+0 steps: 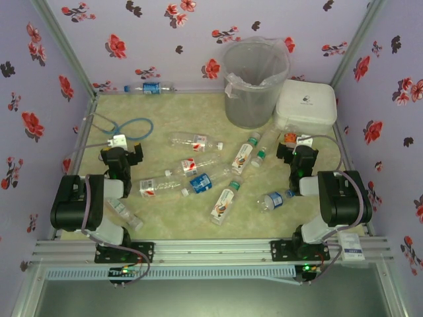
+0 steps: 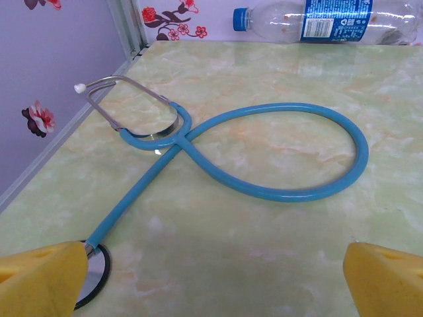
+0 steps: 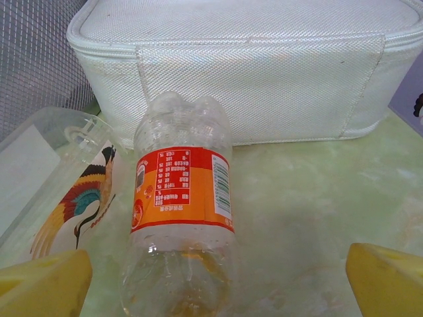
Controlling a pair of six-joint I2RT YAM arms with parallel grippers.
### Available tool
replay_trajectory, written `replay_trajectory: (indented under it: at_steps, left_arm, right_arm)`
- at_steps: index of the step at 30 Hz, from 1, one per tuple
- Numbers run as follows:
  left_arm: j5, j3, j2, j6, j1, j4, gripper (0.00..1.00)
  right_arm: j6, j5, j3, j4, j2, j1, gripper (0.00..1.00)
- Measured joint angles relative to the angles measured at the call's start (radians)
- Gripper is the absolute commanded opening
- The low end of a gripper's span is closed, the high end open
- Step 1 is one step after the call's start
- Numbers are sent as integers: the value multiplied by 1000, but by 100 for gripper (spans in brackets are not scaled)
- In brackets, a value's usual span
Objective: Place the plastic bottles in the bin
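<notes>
plainly the right gripper (image 3: 213,282) has the nearer claim. a clear plastic bottle with an orange-red label (image 3: 182,191) lies straight ahead of it on the pale green marbled tabletop (image 3: 317,198), its lobed base pointing away toward the white woven-textured box (image 3: 264,66) just beyond. its long axis runs outward along the gripper's own line of sight, so the yellow pads (image 3: 386,281) flank its width, well apart and touching nothing. the gripper is spread wide and empty. a pinch across the body looks possible after a short advance and drop.

just to this gripper's left, beside that bottle, lies a second clear bottle printed with a crane (image 3: 73,191). the tall translucent grey bin (image 1: 254,72) stands ahead and to the left, next to the box. from overhead the right arm is folded low, wrist pointing forward.

the left gripper (image 2: 211,281) is likewise spread and empty, over a blue-tubed stethoscope (image 2: 264,152), with a blue-labelled clear bottle (image 2: 317,20) far ahead against the wall.
</notes>
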Motion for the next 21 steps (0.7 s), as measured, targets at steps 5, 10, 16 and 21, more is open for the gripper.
replay_trajectory:
  at_steps: [5,10,16,21]
  left_arm:
    - [-1,40,-49,-3,0,-156,100]
    - [-13,249,-248,-55,0,-455,100]
    - [9,636,-224,-265,3,-744,100]
    - [140,881,8,-473,13,-888,100]
  right_arm:
    - [22,5,7,-92,-56,-7,99]
    - [67,29,151,-423,-295,-7,99]
    - [151,29,360,-787,-439,-7,99]
    - [181,21,495,-1125,-432,-8,99]
